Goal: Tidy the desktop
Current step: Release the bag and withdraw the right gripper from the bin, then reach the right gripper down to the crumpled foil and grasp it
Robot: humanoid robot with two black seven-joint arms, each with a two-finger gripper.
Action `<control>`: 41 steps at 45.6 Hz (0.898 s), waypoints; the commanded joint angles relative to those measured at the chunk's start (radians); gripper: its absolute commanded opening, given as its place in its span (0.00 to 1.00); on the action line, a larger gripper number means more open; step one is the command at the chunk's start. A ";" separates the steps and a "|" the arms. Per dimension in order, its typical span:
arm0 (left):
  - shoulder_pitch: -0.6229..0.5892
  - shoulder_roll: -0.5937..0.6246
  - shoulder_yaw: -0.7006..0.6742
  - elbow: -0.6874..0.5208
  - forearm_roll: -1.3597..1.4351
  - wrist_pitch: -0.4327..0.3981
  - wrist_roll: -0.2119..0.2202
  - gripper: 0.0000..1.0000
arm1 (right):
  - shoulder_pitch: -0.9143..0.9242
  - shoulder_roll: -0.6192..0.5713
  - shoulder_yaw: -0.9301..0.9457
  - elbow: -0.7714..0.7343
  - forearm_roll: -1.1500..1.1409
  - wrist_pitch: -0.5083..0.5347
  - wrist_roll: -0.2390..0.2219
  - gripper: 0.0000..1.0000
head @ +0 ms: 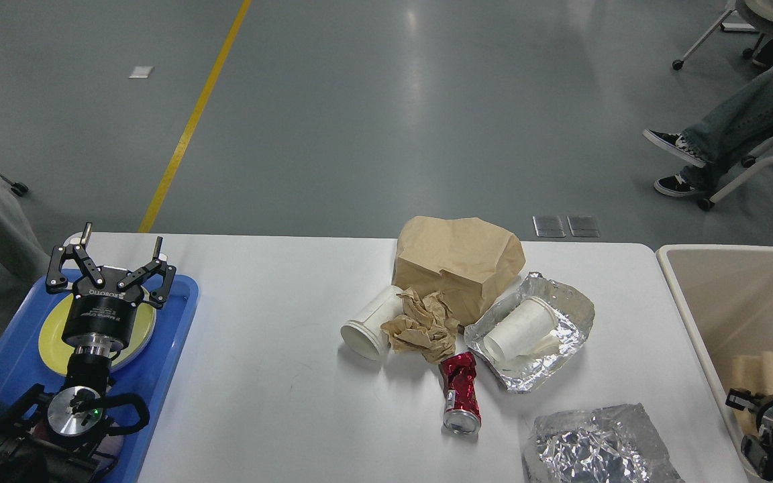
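The white desktop (pixel 279 376) holds litter in its middle and right. A brown paper bag (pixel 457 258) stands at the back. In front of it lie a crumpled brown paper (pixel 420 325), a white paper cup (pixel 368 323) on its side, a second white cup (pixel 519 327) on a foil sheet (pixel 564 305), a crushed red can (pixel 460 392) and a crumpled foil lump (pixel 594 446). My left gripper (pixel 121 238) is open and empty above the left tray. My right gripper (pixel 765 419) is dark and small over the bin at the lower right; its fingers cannot be told apart.
A blue tray (pixel 172 335) with a yellow plate (pixel 54 332) sits at the table's left end. A beige bin (pixel 688 308) stands off the right end, with brown paper (pixel 762 369) inside. A seated person's legs (pixel 729 127) and chair are at the far right.
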 commanded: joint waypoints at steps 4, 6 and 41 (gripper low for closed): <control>0.000 0.000 0.000 0.000 0.000 0.000 0.000 0.96 | 0.024 -0.017 0.006 0.012 0.001 0.004 0.006 1.00; 0.000 0.000 0.000 0.000 0.000 0.000 0.000 0.96 | 0.027 -0.017 0.006 0.019 0.001 0.005 0.006 1.00; 0.000 0.000 -0.002 0.000 0.000 0.000 0.000 0.96 | 1.424 -0.143 -0.437 1.260 -0.048 0.795 -0.031 1.00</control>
